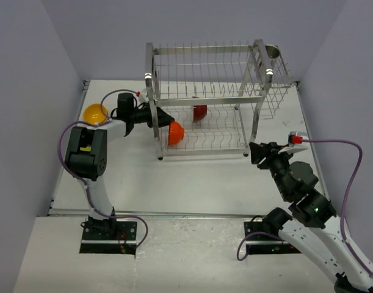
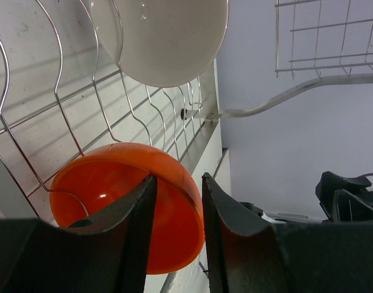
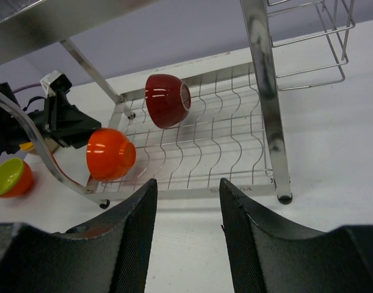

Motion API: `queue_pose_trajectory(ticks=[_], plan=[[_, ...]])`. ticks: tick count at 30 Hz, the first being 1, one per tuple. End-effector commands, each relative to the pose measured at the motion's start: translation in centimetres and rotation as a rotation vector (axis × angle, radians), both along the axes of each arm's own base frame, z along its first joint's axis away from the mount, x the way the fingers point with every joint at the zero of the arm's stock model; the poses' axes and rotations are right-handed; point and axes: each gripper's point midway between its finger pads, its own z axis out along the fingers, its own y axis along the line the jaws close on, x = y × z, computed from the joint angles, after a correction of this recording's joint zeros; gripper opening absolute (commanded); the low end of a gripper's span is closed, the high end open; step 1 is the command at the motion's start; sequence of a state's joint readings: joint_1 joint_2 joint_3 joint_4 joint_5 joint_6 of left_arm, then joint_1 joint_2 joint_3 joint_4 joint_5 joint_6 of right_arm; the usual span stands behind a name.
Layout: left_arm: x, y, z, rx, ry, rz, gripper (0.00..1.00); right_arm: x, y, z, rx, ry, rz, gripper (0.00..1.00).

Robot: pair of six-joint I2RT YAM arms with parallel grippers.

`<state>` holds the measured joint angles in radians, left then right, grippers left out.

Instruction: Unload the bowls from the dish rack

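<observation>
The dish rack [image 1: 206, 97] stands at the back middle of the table. On its lower tier an orange bowl [image 1: 176, 133] lies on its side at the left end, and a dark red bowl [image 1: 199, 112] stands on edge further in. My left gripper [image 1: 168, 124] reaches in from the left, open. One finger is inside the orange bowl [image 2: 113, 183] and the other outside its wall. My right gripper [image 1: 254, 152] hovers open and empty over the table before the rack's right front post [image 3: 259, 91]. The orange bowl [image 3: 111, 154] and the dark red bowl [image 3: 166, 99] also show in the right wrist view.
Stacked bowls, yellow-orange on top [image 1: 94, 113], sit on the table left of the rack. A lime-green bowl nested in an orange one [image 3: 9, 177] shows there too. A metal cup [image 1: 272, 51] sits in the wire side basket. A pale round bowl face [image 2: 168, 36] stands beyond the orange bowl.
</observation>
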<state>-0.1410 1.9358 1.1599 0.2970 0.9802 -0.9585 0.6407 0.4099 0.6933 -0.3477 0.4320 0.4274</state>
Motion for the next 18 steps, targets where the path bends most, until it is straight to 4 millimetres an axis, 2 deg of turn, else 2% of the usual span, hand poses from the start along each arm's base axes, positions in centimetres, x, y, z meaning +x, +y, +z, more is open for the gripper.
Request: queue_pose_trajectory(ticks=[1,12,18], plan=[[-0.8,-0.3,1.1,-0.002,-0.033,-0.018,0.37,0.1,-0.3,0.3,-0.001,-0.009,-0.016,0.47],[-1.4,-0.8,1.4,-0.018,-0.018,-0.045,0.37,0.1,-0.5,0.5,0.003,-0.016,-0.027,0.47],[-1.7,-1.3,1.3,-0.033,0.001,-0.059,0.3,0.1,-0.5,0.2,0.0,-0.011,-0.03,0.47]])
